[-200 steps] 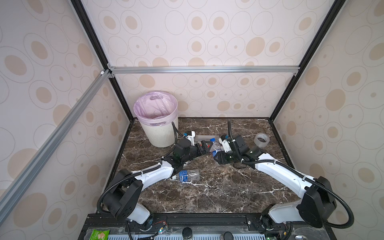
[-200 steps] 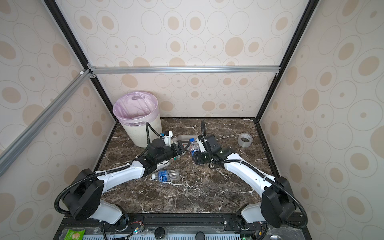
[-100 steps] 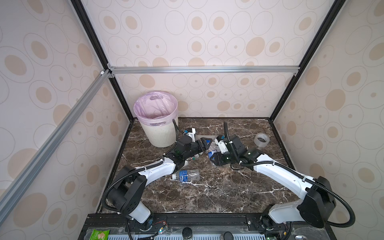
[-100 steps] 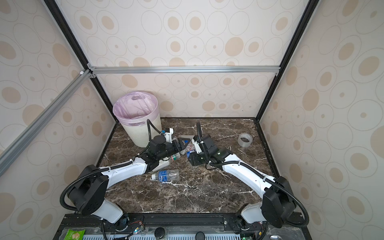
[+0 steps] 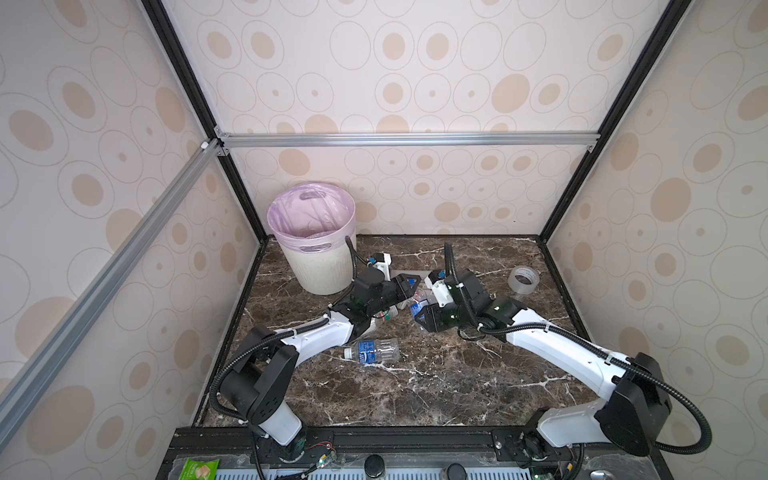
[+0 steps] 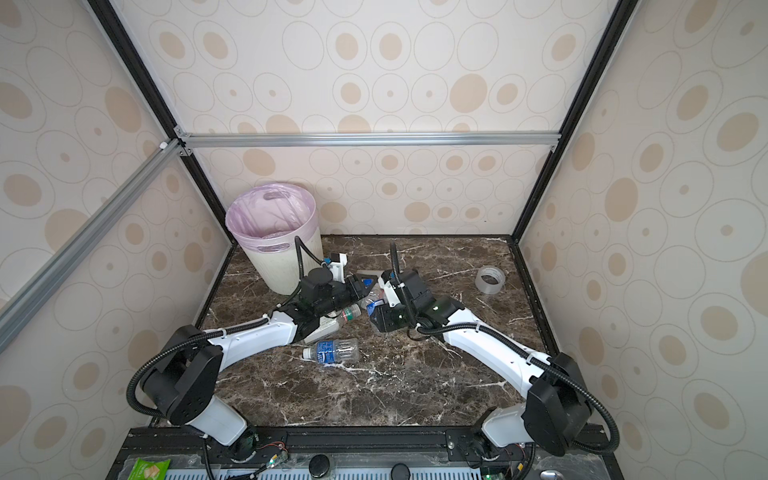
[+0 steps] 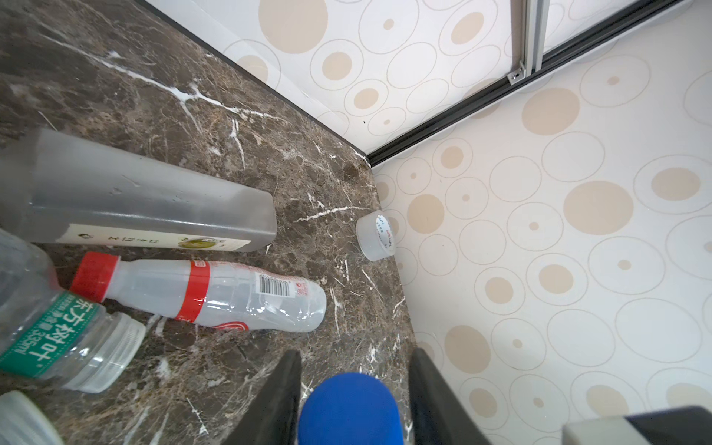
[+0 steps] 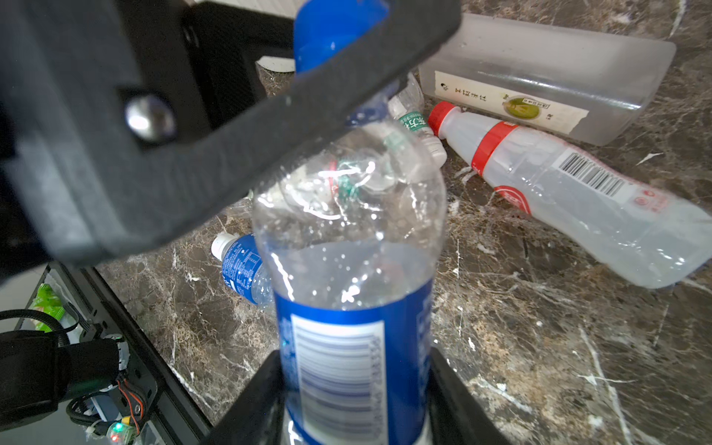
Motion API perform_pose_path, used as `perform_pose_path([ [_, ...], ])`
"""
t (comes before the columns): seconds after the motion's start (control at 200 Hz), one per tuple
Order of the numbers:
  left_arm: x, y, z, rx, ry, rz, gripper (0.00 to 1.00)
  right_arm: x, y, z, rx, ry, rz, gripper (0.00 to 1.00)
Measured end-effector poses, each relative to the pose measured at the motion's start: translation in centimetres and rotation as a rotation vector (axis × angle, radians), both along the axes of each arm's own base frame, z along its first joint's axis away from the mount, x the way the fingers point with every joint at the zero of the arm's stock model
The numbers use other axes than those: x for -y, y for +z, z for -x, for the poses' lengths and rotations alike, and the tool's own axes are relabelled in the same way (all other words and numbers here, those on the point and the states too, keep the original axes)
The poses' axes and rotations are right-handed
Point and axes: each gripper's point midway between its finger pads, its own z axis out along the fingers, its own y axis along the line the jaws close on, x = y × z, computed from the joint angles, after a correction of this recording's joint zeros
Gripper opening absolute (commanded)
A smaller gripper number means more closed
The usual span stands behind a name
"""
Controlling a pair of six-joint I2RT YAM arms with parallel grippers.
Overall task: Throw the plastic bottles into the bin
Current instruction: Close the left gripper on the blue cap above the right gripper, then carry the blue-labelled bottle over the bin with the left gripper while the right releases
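Note:
My right gripper [image 8: 354, 352] is shut on the body of a clear bottle with a blue label [image 8: 346, 250], held well above the marble top; in both top views it [image 5: 419, 316] [image 6: 374, 311] is at mid-table. The bottle's blue cap [image 7: 348, 408] sits between the fingers of my left gripper [image 7: 356, 352] [image 5: 409, 286]. One finger touches the cap and a thin gap shows at the other. The bin [image 5: 320, 270] [image 6: 274, 257], lined in pink, stands at the back left. More plastic bottles lie nearby: red-capped [image 7: 215, 294], green-labelled [image 7: 57, 331], blue-labelled [image 5: 370, 352].
A frosted square bottle [image 7: 135, 200] lies behind the red-capped one. A clear tape roll [image 5: 523, 280] [image 7: 375, 237] sits by the right wall. My left arm lies over another bottle with a green label [image 6: 351, 311]. Patterned walls close in the marble top on three sides.
The left gripper's jaws have narrowed from wide open to close round the blue cap. The right gripper has carried its bottle a little leftward to meet the left gripper.

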Motion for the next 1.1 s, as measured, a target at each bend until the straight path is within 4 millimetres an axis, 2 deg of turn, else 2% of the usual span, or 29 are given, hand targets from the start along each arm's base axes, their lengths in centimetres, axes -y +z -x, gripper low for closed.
perform_pose_path([
  [0.16,-0.1,0.2,-0.2,0.004,0.004,0.002,0.25,0.1,0.0,-0.1,0.004,-0.002,0.005,0.61],
  [0.32,-0.1,0.0,-0.2,0.001,0.003,-0.009,0.21,0.1,0.0,-0.1,0.006,-0.004,0.005,0.69],
  [0.53,-0.6,-0.4,-0.4,-0.009,0.008,-0.053,0.21,0.1,0.9,-0.1,0.029,-0.003,-0.012,0.76],
  [0.685,-2.0,0.3,-1.9,0.005,0.044,-0.111,0.21,0.6,2.8,0.0,0.082,-0.013,-0.03,0.87],
  [0.785,-3.2,2.0,-3.3,0.035,0.076,-0.159,0.22,1.1,3.9,0.0,0.123,-0.023,-0.033,1.0],
  [0.945,-4.6,7.3,-5.5,0.136,0.127,-0.221,0.22,1.2,6.2,-0.7,0.18,-0.033,-0.041,1.0],
  [1.1,-6.2,13.2,-7.0,0.237,0.175,-0.259,0.22,0.5,10.9,-1.7,0.274,-0.034,-0.095,1.0],
])
